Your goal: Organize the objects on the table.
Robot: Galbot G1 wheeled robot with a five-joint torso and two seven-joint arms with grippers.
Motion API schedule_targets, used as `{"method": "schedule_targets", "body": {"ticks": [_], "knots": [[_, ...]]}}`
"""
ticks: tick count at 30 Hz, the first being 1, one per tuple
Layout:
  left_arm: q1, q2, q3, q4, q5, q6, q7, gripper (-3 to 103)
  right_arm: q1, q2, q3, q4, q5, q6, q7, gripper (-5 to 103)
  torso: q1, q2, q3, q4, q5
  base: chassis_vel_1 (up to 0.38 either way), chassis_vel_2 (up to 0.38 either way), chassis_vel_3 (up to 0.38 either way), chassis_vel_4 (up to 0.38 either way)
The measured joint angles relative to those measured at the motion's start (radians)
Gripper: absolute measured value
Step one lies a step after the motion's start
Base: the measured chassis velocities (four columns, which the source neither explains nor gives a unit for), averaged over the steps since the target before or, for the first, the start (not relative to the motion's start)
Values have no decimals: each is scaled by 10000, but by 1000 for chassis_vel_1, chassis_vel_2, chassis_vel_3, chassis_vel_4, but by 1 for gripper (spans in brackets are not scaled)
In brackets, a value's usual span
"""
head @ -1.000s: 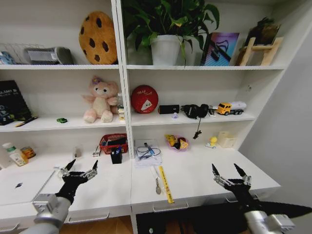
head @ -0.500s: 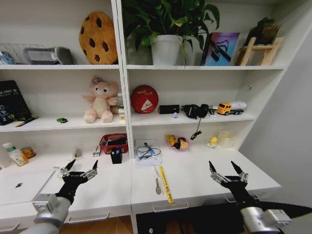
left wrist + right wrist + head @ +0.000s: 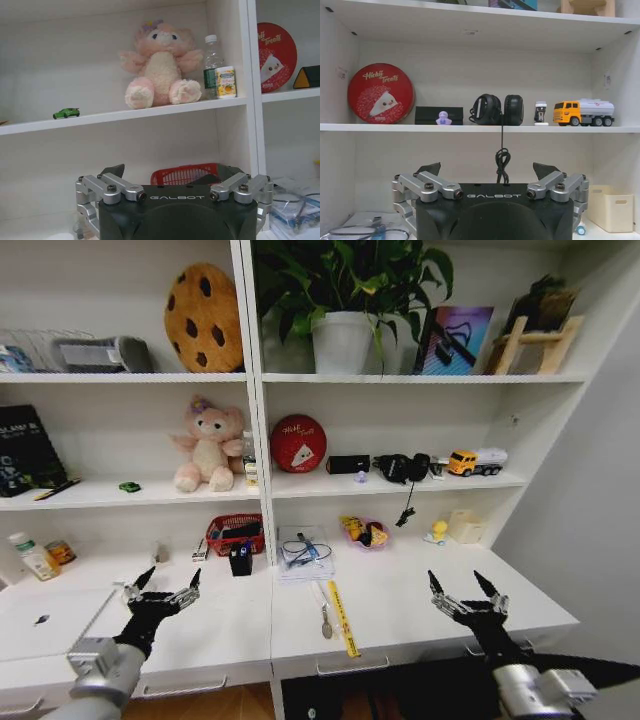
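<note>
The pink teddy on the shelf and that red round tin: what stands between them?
In the left wrist view, a clear water bottle and a small yellow-labelled jar stand between the pink bear and the red tin.

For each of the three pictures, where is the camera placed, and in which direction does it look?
Head view: from the head, forward and down at the table and shelves; left claw and right claw both open.
Left wrist view: behind the left claw, facing the pink bear and green toy car.
Right wrist view: behind the right claw, facing the yellow truck.
Shared: the red tin appears in both wrist views.
</note>
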Motion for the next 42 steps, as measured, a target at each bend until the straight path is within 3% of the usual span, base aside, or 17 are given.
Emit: {"method": "schedule_targets", "body": {"ticks": [12,15,16,20,21,23,29,30,32,34,35,42], "knots": [[0,0,-1,0,0,0,-7,100,7,-2,-6,-8,1,6,-11,100,2,-1,2,6,-6,212,224,-219,-205],[0,0,0,-2,0,1,1,100,5,-2,-6,-8,1,8,-10,100,-3,2,-2,-5,9,286,300,-294,-303],[0,0,1,0,0,1,0,100,5,-2,-5,-8,1,8,-9,100,-2,1,0,-2,-6,305,306,-349,-322],[0,0,0,-2,0,1,0,100,6,-2,-5,-8,1,11,-10,100,-4,3,-3,-3,6,342,344,-346,-340],[0,-1,0,0,0,1,0,100,3,-2,-4,-8,1,12,-10,100,-3,2,-2,-2,-10,375,359,-352,-362],[0,0,-1,-1,0,1,-3,100,7,-2,-5,-8,1,13,-11,100,5,-3,3,4,6,379,365,-365,-362],[0,0,-1,-1,0,1,-3,100,8,-3,-6,-9,1,16,-12,100,7,-3,4,6,8,361,368,-361,-365],[0,0,0,0,0,1,1,100,6,-2,-3,-9,0,18,-11,100,1,-1,1,-1,-10,338,355,-331,-354],[1,0,-2,-1,0,1,-1,100,1,-2,-5,-9,1,19,-11,100,-8,6,-6,-6,-4,330,360,-331,-347],[1,0,-3,-1,0,0,-11,100,9,-3,-5,-11,1,19,-12,100,11,-5,6,6,8,347,338,-366,-337],[0,0,-1,0,0,0,2,100,7,-2,-4,-10,1,20,-11,100,3,-2,2,-1,-10,330,354,-358,-360],[0,0,-2,0,0,0,-1,100,6,-2,-4,-10,1,20,-11,100,-5,2,-3,-1,1,341,361,-348,-353]]}}
